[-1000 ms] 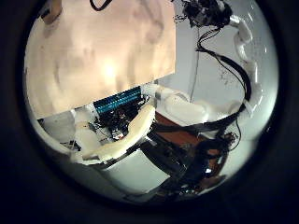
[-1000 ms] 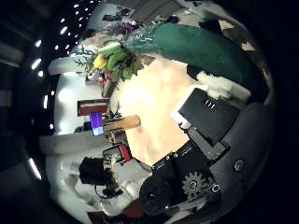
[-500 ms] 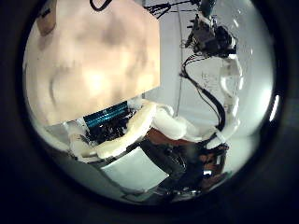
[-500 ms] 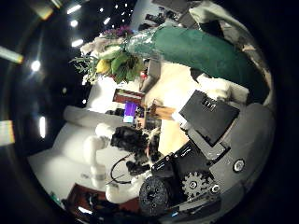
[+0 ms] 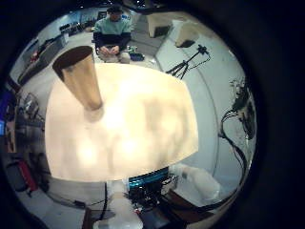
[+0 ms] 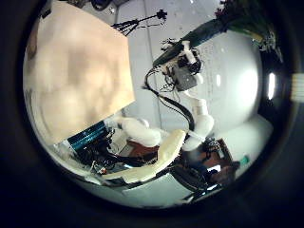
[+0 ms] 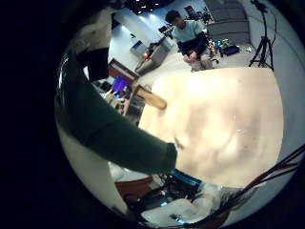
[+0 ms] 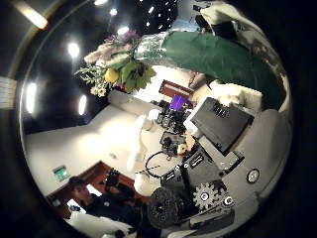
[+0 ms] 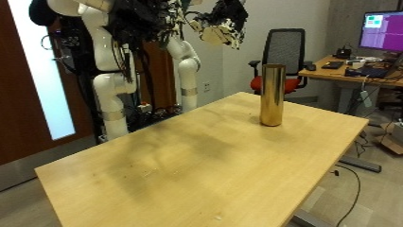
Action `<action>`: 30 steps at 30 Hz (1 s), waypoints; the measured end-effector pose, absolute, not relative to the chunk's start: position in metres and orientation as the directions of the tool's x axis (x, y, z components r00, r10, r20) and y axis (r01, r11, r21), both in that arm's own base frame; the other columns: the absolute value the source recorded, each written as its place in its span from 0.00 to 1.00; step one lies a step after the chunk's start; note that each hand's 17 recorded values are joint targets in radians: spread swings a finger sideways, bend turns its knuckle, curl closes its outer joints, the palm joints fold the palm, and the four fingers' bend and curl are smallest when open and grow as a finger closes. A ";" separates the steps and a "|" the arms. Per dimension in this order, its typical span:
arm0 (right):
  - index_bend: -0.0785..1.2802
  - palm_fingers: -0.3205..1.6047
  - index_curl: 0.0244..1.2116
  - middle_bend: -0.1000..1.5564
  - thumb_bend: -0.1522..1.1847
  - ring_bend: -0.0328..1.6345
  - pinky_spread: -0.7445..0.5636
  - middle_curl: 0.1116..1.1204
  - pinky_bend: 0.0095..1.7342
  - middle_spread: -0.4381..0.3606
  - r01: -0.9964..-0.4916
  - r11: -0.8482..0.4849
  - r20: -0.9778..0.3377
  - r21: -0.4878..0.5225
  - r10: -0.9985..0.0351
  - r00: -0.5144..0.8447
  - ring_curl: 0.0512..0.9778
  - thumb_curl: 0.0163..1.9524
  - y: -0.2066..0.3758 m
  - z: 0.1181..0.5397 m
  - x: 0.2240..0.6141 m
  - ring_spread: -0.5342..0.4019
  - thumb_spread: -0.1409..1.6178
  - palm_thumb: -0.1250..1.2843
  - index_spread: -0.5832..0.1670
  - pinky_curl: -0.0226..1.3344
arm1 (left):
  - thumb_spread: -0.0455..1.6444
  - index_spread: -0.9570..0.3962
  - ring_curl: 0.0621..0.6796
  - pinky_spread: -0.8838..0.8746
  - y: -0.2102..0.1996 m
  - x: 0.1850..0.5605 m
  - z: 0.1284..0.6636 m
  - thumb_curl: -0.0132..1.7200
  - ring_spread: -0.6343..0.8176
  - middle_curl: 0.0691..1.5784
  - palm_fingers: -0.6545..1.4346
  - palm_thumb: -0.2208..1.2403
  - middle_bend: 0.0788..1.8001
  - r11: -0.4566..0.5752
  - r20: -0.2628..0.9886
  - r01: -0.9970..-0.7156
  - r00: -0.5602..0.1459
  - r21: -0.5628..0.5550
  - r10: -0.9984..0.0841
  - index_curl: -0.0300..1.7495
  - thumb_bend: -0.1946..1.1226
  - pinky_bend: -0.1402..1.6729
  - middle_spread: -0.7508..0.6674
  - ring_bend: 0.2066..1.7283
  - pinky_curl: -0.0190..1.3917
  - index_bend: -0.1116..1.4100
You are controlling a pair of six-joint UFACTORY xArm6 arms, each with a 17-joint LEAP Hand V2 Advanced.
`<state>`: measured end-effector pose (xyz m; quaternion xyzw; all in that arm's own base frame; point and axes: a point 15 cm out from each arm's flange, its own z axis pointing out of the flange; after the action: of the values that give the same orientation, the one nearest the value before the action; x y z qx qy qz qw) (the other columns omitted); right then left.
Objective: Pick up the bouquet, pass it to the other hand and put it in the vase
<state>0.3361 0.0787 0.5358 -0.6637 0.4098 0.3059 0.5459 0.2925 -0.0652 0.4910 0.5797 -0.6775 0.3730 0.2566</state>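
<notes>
Up high above the table (image 9: 189,180), the right hand (image 8: 220,127) is clasped round the bouquet (image 9: 212,21). Its long axis runs from the green wrap (image 8: 220,59) at the palm out to the blooms (image 8: 117,65). The outside view gives colour: 1 gold vase (image 9: 271,94) upright on the table, well apart below. The left hand's fingers are hard to make out, so I cannot tell their state.

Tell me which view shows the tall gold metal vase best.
The outside view: the gold metal cylinder vase stands upright on the wooden table, whole, side-on. Left little finger view shows it obliquely from above; right little finger view, small. Thumb side views miss it.
</notes>
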 end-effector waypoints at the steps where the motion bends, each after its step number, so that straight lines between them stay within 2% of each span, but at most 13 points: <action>1: 0.79 0.75 0.90 0.89 0.10 0.89 0.39 0.65 0.69 0.39 -0.883 -0.063 -0.864 -0.465 -0.184 0.469 0.63 0.48 0.080 0.531 0.336 0.37 0.20 0.93 0.37 0.62 | 0.49 0.89 0.17 0.76 -0.066 0.295 0.494 0.19 0.76 0.19 0.44 0.20 0.12 0.043 0.794 -0.976 -0.201 -0.215 -0.574 0.19 0.12 0.19 0.72 0.23 0.22 0.18; 6: 0.79 0.75 0.90 0.89 0.10 0.89 0.39 0.64 0.69 0.39 -0.889 -0.097 -0.886 -0.447 -0.093 0.455 0.63 0.48 0.099 0.503 0.332 0.37 0.20 0.93 0.37 0.63 | 0.47 0.90 0.18 0.76 -0.070 0.304 0.502 0.19 0.76 0.18 0.43 0.19 0.11 0.017 0.857 -0.974 -0.208 -0.227 -0.472 0.18 0.12 0.20 0.75 0.26 0.23 0.17; 9: 0.79 0.75 0.89 0.89 0.10 0.89 0.38 0.64 0.68 0.39 -0.876 -0.151 -0.882 -0.458 -0.047 0.469 0.63 0.48 0.118 0.495 0.328 0.37 0.19 0.92 0.38 0.65 | 0.46 0.91 0.18 0.76 -0.071 0.307 0.501 0.20 0.76 0.18 0.42 0.20 0.11 0.016 0.880 -0.977 -0.200 -0.214 -0.431 0.18 0.12 0.21 0.77 0.27 0.23 0.17; 20: 0.80 0.75 0.89 0.89 0.10 0.89 0.38 0.65 0.66 0.39 -0.848 -0.254 -0.879 -0.465 0.021 0.476 0.63 0.48 0.154 0.477 0.323 0.37 0.18 0.92 0.38 0.67 | 0.46 0.93 0.18 0.77 -0.083 0.324 0.493 0.20 0.77 0.18 0.40 0.21 0.12 0.050 0.935 -0.989 -0.150 -0.142 -0.323 0.17 0.12 0.23 0.82 0.30 0.24 0.17; 26: 0.80 0.75 0.89 0.89 0.10 0.89 0.37 0.65 0.66 0.39 -0.839 -0.308 -0.885 -0.448 0.020 0.465 0.63 0.48 0.176 0.462 0.322 0.37 0.18 0.92 0.38 0.69 | 0.46 0.93 0.17 0.77 -0.092 0.332 0.502 0.20 0.77 0.18 0.41 0.23 0.14 0.064 0.948 -0.987 -0.159 -0.147 -0.274 0.17 0.12 0.23 0.81 0.30 0.23 0.18; 30: 0.80 0.75 0.89 0.89 0.10 0.89 0.37 0.65 0.65 0.39 -0.843 -0.330 -0.888 -0.425 -0.025 0.458 0.63 0.48 0.184 0.443 0.328 0.37 0.18 0.92 0.38 0.70 | 0.46 0.93 0.17 0.77 -0.098 0.337 0.506 0.20 0.77 0.19 0.41 0.24 0.16 0.079 0.955 -0.986 -0.163 -0.148 -0.249 0.17 0.12 0.23 0.79 0.30 0.23 0.17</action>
<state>0.3283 0.1837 0.4431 -0.7001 0.3098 0.4182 0.4888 0.3372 -0.0975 0.5064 0.5040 -0.6124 0.4545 0.4054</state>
